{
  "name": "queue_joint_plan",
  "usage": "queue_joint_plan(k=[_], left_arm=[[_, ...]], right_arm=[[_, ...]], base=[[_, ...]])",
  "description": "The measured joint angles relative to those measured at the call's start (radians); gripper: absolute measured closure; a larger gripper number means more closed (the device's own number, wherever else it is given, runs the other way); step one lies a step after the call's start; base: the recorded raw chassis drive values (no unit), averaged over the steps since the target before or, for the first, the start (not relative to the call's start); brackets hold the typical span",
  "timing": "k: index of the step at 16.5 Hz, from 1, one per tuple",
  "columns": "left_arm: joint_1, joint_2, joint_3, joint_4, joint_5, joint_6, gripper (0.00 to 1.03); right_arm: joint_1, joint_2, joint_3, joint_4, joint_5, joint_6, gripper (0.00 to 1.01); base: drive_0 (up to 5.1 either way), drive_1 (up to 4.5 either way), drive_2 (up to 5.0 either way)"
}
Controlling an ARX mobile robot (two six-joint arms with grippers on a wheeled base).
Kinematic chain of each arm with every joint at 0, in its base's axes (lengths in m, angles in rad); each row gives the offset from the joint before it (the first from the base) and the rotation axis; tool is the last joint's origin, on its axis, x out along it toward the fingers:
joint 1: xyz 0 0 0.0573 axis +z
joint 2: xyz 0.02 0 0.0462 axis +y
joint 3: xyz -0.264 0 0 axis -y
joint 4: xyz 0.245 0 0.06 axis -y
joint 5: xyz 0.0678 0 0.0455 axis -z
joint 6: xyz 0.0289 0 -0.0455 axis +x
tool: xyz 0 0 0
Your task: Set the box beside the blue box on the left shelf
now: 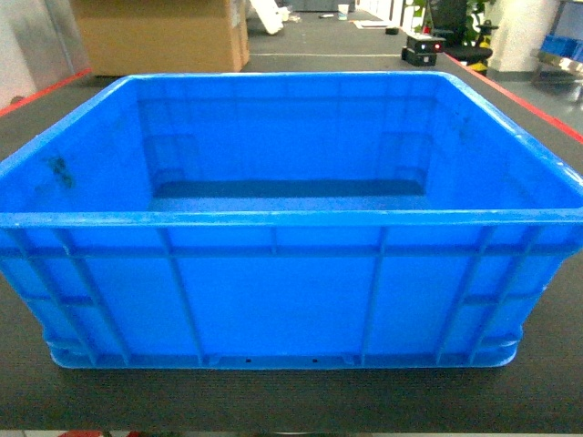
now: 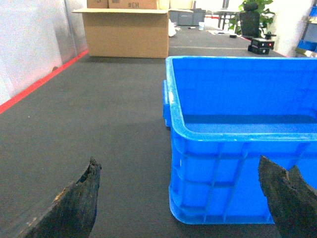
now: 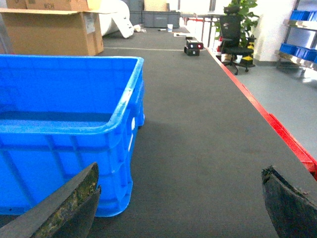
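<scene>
Blue box (image 1: pixel 273 291) sits square on the dark surface (image 2: pixel 99 129); left gripper (image 2: pixel 181 198) and right gripper (image 3: pixel 181 203), both released, flank its corners at nine and three o'clock, likely readying a two-armed lift.

Left pincer (image 2: pixel 181 198) spread wide; right pincer (image 3: pixel 181 201) likewise.

Warehouse or lab test floor. Dark carpeted platform (image 3: pixel 198 129) edged with red tape (image 3: pixel 277 134). Large cardboard carton (image 1: pixel 159 36) at 11 o'clock; office chair (image 3: pixel 233 42) and potted plant (image 3: pixel 240 12) at 1 o'clock; shelving with blue bins (image 3: pixel 299 49) beyond.
</scene>
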Motion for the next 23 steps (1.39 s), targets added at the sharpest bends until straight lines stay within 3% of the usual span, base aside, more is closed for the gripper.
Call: queue_joint_plan(k=[23], left_arm=[[0.000,0.000,0.000,0.002,0.002,0.000,0.05]], right_arm=[[0.000,0.000,0.000,0.002,-0.001,0.000,0.03]], base=[[0.0,0.00,0.0]])
